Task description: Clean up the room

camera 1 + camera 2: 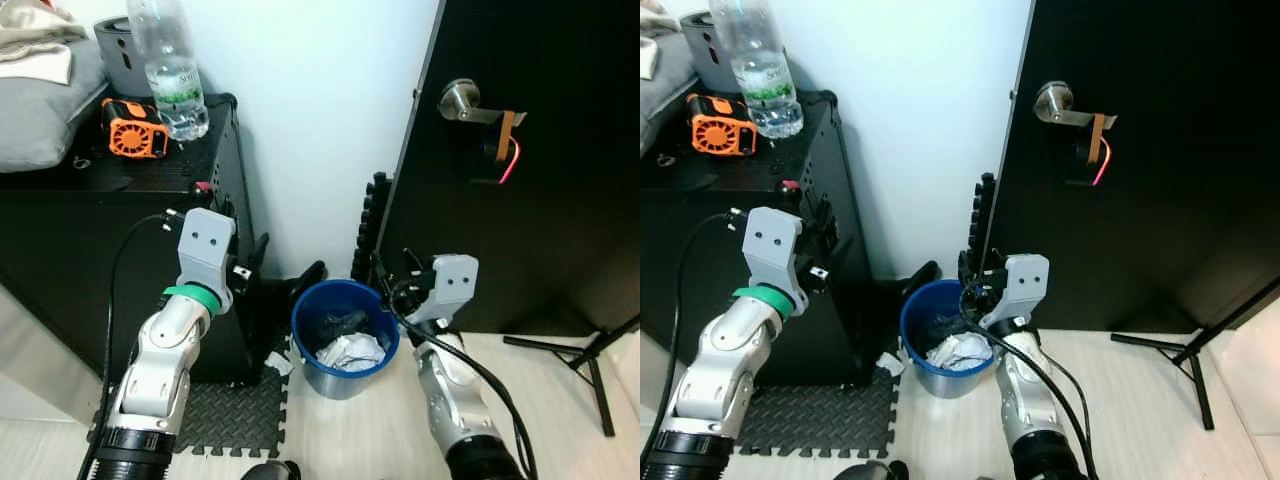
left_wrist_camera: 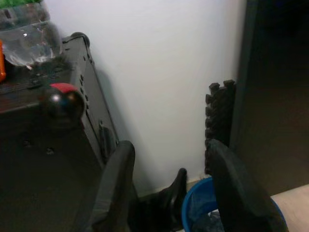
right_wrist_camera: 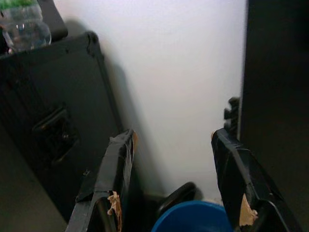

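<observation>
On the floor against the white wall [image 1: 320, 130], between the black case [image 1: 110, 260] and the black door [image 1: 540, 200], sits the blue bin [image 1: 345, 345]. Crumpled white paper [image 1: 352, 352] and something dark lie inside it. One more white scrap [image 1: 278, 362] lies on the floor at the bin's left foot, touching the edge of the grey foam mat [image 1: 235, 415].

Left tool [image 2: 169, 188]: raised beside the case's front corner, fingers apart, nothing between them. Wrist view looks past them at the wall, the case edge and the bin rim.

Right tool [image 3: 174, 183]: held just beside the bin's right rim, pointing toward the wall above the bin. Fingers apart, empty. Fingertips [image 3: 116, 179] show torn tape or paper wrap.

Case top acts as the counter: clear plastic water bottle [image 1: 172, 70] upright near the back edge, orange-and-black gadget [image 1: 133, 128] just beside it on the left, grey cylinder [image 1: 122, 55] behind, grey cloth [image 1: 40, 95] piled at the far left. Small red-topped knob [image 2: 62, 99] at the case's front corner.

Black interlocking foam tiles [image 1: 368, 230] stand upright between wall and door. Door has a silver lever handle [image 1: 465, 103] with a strap and a pink cord hanging off it. Black stand leg [image 1: 580, 360] on the floor at the right.
</observation>
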